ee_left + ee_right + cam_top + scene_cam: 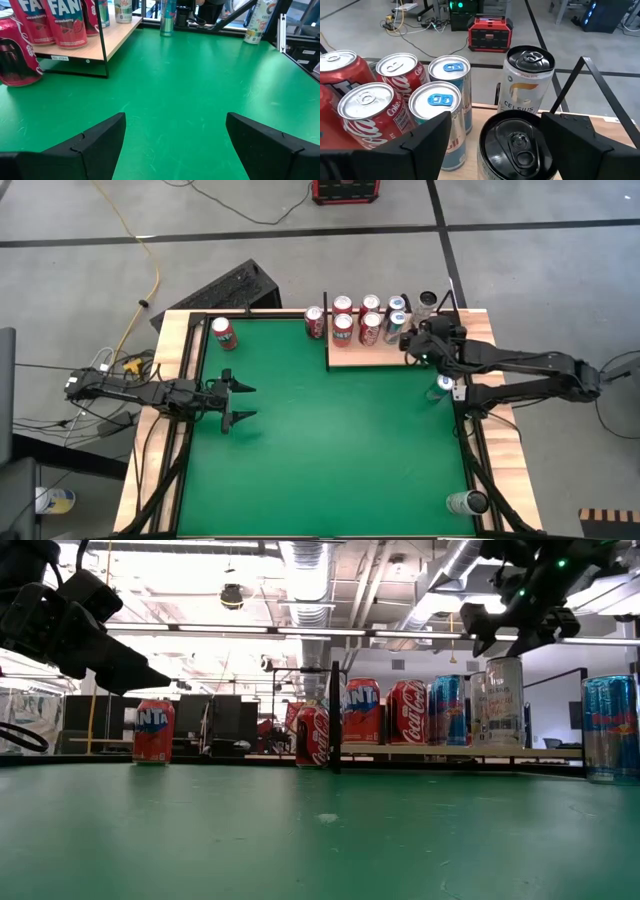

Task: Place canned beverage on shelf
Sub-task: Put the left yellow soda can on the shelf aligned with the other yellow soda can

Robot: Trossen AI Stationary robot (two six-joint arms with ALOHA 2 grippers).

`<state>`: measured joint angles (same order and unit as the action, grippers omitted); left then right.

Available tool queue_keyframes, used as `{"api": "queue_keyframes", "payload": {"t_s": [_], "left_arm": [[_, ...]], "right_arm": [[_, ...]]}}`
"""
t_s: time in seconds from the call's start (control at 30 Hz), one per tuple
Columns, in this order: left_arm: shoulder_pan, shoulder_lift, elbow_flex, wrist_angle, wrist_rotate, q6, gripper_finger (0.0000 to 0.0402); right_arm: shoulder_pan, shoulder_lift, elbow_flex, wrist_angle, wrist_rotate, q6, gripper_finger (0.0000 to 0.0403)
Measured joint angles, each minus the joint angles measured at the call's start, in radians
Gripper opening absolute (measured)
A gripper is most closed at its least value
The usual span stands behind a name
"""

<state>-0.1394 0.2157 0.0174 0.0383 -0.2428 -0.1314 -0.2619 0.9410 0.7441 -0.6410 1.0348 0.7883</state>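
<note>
- Your right gripper (495,131) hangs directly over a black-topped can (519,145) at the shelf's right end; its fingers stand wide on either side of the lid and, as far as the wrist view shows, are not pressing it. I judge this the tail of a placing step: the can stands on the shelf (352,358), released or just about to be.
- Just behind that can stands a white Celsius can (527,82), and close to one side are two blue-topped cans (440,107). Your next move calls for a straight lift before any sideways travel; a swing at lid height could tip a neighbour.
- Mind the thin black post (570,90) beside the gripper.
- Cans not yet shelved: a blue one (444,386) on the green table (330,450) near the right arm, another (466,502) at the near right corner, a red one (315,323) just outside the shelf's left post, and a red Fanta can (223,333) at the far left.
- Your left gripper (243,403) waits above the table's left side, fingers spread, holding nothing, with open green ahead.
- Shelf room looks tight; the free board lies along its near edge.
</note>
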Motion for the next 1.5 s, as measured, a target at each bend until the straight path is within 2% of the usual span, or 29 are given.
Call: {"api": "queue_keyframes", "payload": {"t_s": [0.27, 0.67, 0.93, 1.5], "left_arm": [[0.0, 0.0, 0.0, 0.0, 0.0, 0.0, 0.033], [0.0, 0.0, 0.0, 0.0, 0.0, 0.0, 0.033], [0.0, 0.0, 0.0, 0.0, 0.0, 0.0, 0.033], [0.0, 0.0, 0.0, 0.0, 0.0, 0.0, 0.033]], "right_arm": [[0.031, -0.006, 0.0, -0.046, 0.034, 0.0, 0.0331], [0.046, 0.074, 0.003, -0.114, 0.067, 0.17, 0.0331], [0.049, 0.1, 0.004, -0.116, 0.091, 0.163, 0.0331], [0.093, -0.032, 0.002, -0.116, 0.107, 0.105, 0.0331]]}}
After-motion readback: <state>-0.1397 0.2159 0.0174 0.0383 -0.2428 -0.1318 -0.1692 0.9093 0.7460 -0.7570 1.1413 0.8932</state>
